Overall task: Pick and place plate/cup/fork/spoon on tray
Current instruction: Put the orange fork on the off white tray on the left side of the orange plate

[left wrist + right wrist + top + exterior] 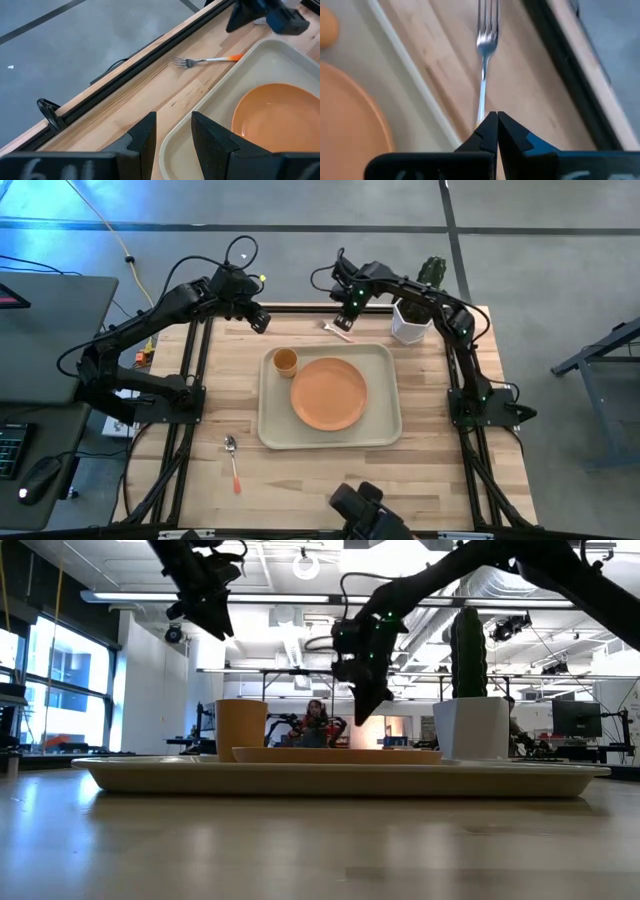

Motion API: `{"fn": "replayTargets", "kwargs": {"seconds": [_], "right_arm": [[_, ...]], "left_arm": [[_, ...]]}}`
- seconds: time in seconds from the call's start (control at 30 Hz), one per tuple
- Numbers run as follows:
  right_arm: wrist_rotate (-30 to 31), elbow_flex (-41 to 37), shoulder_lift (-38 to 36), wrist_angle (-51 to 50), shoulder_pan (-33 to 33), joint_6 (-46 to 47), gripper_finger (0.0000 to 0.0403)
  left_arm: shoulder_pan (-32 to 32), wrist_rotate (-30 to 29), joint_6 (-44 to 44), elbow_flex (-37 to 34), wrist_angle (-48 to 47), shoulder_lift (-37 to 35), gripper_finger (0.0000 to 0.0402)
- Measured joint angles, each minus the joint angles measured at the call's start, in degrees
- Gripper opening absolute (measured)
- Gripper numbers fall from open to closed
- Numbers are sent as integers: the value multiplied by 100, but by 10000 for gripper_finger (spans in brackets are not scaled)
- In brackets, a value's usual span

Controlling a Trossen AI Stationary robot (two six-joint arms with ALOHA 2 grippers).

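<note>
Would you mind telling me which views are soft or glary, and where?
Right wrist view: the fork and the wood around it are blurred, the right gripper sharper. Low view: the near tabletop is out of focus and bright ceiling lights backlight the arms. Left wrist view: a sheen on the plate. High view: evenly lit.

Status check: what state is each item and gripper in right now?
plate: on the tray.
cup: upright on tray.
fork: on table beyond tray, at right gripper, which is shut and empty.
spoon: on table, off tray.
left gripper: open, empty.
</note>
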Motion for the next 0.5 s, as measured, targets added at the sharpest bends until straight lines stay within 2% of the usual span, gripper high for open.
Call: {"fn": "replayTargets", "kwargs": {"seconds": [0.27,0.5], "right_arm": [[-80,4,327,532,65,57,7],[211,4,633,533,203,-34,55]], "left_arm": [[0,1,-103,0,-3,0,111],[-66,0,-107,0,0,0,111]]}}
